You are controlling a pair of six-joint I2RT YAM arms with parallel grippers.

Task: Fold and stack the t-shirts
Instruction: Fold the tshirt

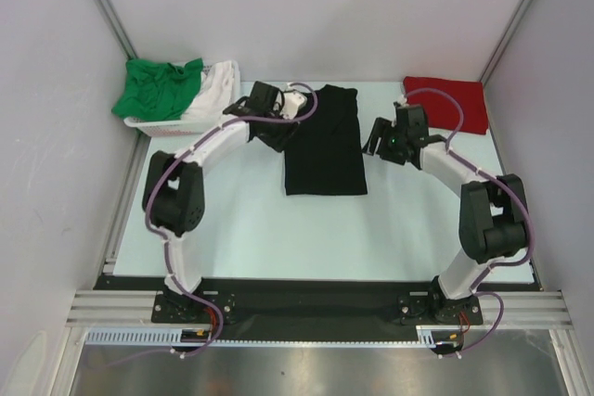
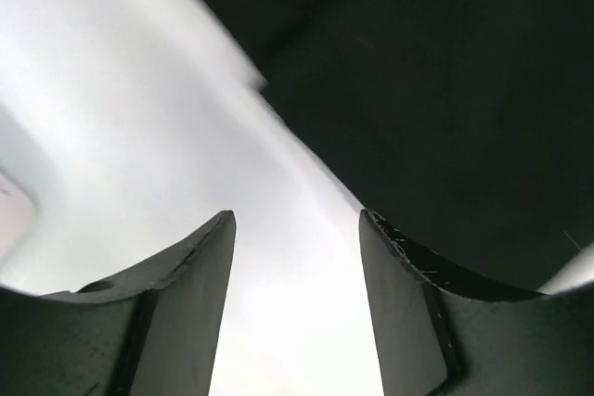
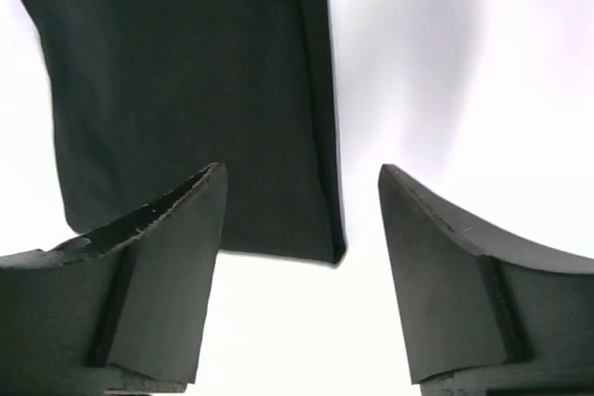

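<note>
Black t-shirt (image 1: 323,141) flat on desk (image 1: 241,229), long axis 12 to 6; left jaws just beside its 10 o'clock edge, right jaws at 3 o'clock edge; both wide, empty; neither clearly nearer.

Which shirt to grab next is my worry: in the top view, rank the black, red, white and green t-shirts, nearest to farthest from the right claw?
1. black t-shirt, just left of the right claw
2. red t-shirt, far right corner
3. white t-shirt, far-left basket
4. green t-shirt, basket's left end
</note>
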